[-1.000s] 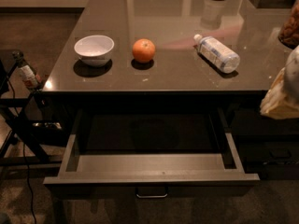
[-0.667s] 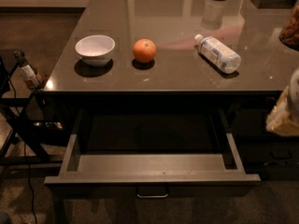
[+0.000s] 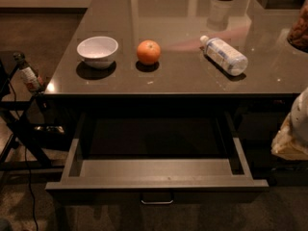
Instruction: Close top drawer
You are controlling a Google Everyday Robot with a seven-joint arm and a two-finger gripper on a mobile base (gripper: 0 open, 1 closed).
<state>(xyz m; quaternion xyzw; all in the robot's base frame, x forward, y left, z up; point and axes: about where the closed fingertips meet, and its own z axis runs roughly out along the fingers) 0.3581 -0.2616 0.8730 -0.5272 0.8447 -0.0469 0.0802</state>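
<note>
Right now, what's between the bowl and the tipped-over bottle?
An orange, in the camera view; the gripper hangs at the right edge, beside the open top drawer.

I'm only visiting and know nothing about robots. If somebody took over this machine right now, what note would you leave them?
The hand is at the right edge of the view, low beside the table, to the right of the open drawer and away from its handle.
The top drawer is pulled far out, with its front facing the camera.
Done: nothing towards closing yet.
Left: bring the hand to the drawer front and push it fully in.
The white bowl, orange and plastic bottle lying on its side on the table are not part of the job.
</note>
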